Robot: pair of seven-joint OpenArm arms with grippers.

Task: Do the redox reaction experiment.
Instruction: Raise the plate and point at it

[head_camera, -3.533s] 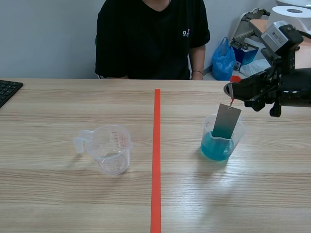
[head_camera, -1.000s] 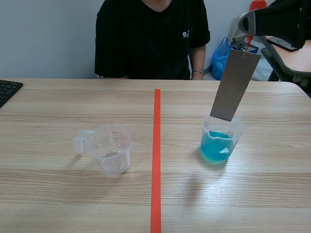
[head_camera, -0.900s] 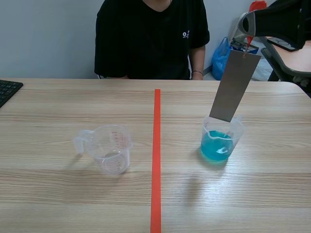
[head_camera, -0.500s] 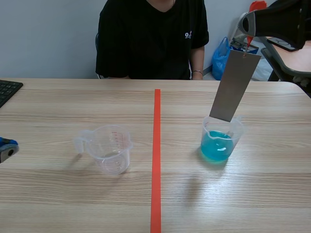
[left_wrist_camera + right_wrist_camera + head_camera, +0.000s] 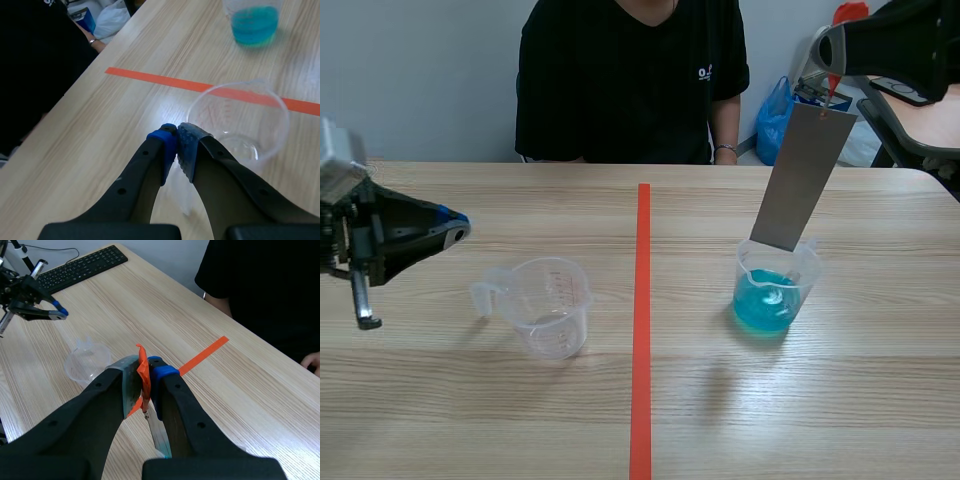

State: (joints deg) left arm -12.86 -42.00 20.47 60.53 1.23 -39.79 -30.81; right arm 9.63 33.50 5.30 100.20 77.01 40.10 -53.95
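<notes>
Grey metal strip (image 5: 802,178) hangs from the right gripper (image 5: 833,50), high at far right, fingers clamped on the strip's orange-red tab (image 5: 142,365). Strip's lower end sits abt level w/ the rim of the clear cup of blue solution (image 5: 775,290), right of the red tape line (image 5: 642,330); it looks clear of the liquid. Judged step: strip held over the solution, already dipped and lifted back out. Left gripper (image 5: 455,228), fingers closed on nothing, hovers left of the empty measuring cup (image 5: 552,305), near its handle (image 5: 483,296), not touching. Next move prob. needs the left fingers kept closed and moved right, past the empty cup toward the held-up strip, so the cup doesn't tip.
</notes>
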